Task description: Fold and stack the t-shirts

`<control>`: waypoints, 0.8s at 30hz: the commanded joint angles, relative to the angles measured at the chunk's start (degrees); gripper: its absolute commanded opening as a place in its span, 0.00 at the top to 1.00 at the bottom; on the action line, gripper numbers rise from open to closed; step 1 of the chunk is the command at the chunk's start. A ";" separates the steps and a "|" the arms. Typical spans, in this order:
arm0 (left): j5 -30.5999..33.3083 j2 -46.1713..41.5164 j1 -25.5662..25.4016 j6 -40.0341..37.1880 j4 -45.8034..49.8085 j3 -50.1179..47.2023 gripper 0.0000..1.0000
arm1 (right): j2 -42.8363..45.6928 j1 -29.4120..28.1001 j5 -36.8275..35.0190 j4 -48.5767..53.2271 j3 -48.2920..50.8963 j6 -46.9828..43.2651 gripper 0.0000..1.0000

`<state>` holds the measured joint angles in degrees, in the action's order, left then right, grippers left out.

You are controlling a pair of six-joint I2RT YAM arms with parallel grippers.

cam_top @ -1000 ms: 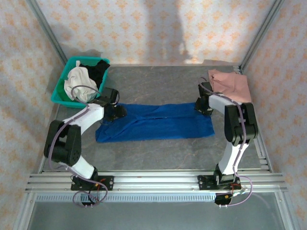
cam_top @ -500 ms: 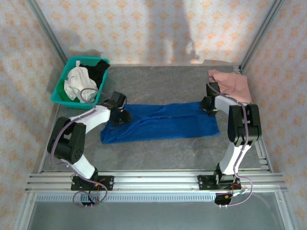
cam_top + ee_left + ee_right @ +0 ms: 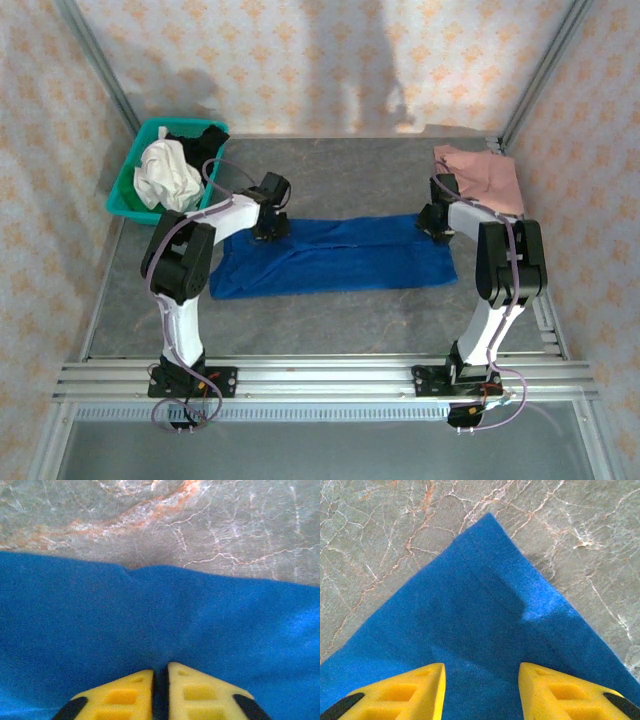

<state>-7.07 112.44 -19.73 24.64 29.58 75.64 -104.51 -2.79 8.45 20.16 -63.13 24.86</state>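
The blue tee [image 3: 330,255] looks limp and light, likely to sag: left claw [image 3: 161,672] nearly shut above its 11 o'clock edge, right claw [image 3: 481,670] spread over the 1 o'clock corner, so grip corners.

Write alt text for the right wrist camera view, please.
The right claw hangs open over a corner of the blue t-shirt, its two yellow fingers apart. The shirt lies flat on a grey marbled table.
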 commanded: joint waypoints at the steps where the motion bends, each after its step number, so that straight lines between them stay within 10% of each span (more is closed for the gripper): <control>1: 2.64 -2.19 -0.04 -0.21 3.30 0.24 0.89 | 1.41 0.41 -1.32 2.71 1.08 -0.17 0.57; 15: 11.85 -11.89 -6.57 2.01 9.99 -2.55 1.00 | 0.36 0.41 -1.97 3.06 0.91 -0.17 0.57; 24: 14.72 -7.54 -6.11 0.92 12.53 0.74 0.62 | 0.34 0.41 -1.79 3.22 0.97 -0.60 0.57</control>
<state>4.45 102.15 -26.59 25.54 39.22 74.28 -104.49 -2.79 8.36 20.38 -63.09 24.84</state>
